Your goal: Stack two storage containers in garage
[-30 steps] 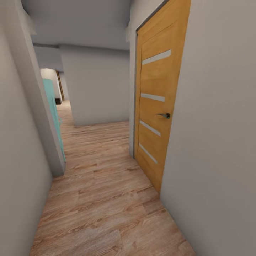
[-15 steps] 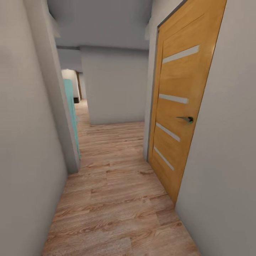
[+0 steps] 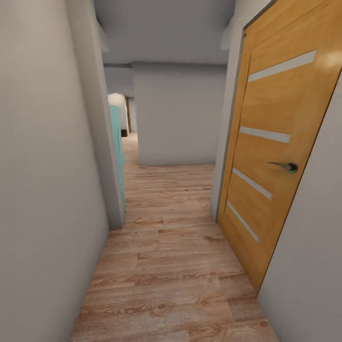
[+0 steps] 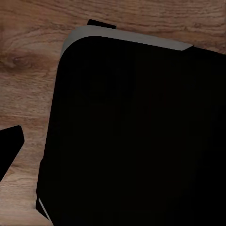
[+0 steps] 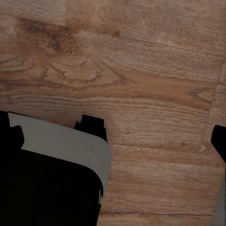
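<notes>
The storage containers and the garage are out of view. I am in a narrow corridor with a light wood-plank floor. In the left wrist view one black fingertip of my left gripper hangs over the planks, next to my dark, grey-edged base. My right gripper shows black fingertips at the picture's two sides. Bare planks and a corner of my base lie between them. Both grippers look open and hold nothing.
A shut orange wooden door with a dark handle lines the right wall. A grey wall runs close on the left, with a teal panel past its corner. A wall faces the corridor's end, which opens leftward.
The whole head view has shifted: the door and the far wall now sit further right and larger, so the camera has mainly turned left.
</notes>
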### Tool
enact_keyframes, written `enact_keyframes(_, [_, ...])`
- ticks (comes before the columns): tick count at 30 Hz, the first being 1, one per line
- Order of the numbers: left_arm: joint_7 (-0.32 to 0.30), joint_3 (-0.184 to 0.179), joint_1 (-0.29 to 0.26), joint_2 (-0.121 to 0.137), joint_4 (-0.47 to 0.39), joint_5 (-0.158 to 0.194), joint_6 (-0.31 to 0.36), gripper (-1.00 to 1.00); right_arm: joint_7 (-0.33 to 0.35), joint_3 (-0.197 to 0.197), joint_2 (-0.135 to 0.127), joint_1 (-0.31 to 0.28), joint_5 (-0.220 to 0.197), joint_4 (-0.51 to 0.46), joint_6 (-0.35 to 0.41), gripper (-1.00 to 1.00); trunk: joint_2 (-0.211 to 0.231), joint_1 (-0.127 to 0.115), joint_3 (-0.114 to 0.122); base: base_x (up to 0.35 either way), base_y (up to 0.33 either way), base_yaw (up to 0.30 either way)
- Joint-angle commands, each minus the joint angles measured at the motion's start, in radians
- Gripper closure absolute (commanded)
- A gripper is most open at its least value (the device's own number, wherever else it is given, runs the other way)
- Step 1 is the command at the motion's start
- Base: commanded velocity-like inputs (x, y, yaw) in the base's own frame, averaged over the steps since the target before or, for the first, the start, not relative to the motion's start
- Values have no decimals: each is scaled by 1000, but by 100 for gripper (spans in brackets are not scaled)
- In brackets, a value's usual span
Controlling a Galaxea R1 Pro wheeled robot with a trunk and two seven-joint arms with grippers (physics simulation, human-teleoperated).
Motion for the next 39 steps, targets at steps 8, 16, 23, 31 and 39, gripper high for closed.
enact_keyframes(8, [0,1,0,1,0,7,-2,-100,1,9,0,-1,-10,3,-5,-100,0,0,-1,177,0,269])
enact_keyframes(16, [0,2,0,-1,0,6,-2,-100,1,9,2,-1,-17,3,-7,-100,0,0,-1,206,0,73])
enact_keyframes(23, [0,1,0,-2,1,8,-1,-100,1,9,4,-1,-22,3,-7,-100,0,0,-1,308,0,3])
enact_keyframes(31, [0,0,0,-3,1,8,0,-100,1,9,4,-1,-23,3,-7,-100,0,0,-1,317,0,0])
enact_keyframes(39, [0,-1,0,-3,1,8,0,-100,1,9,4,-1,-23,3,-7,-100,0,0,-1,317,0,0])
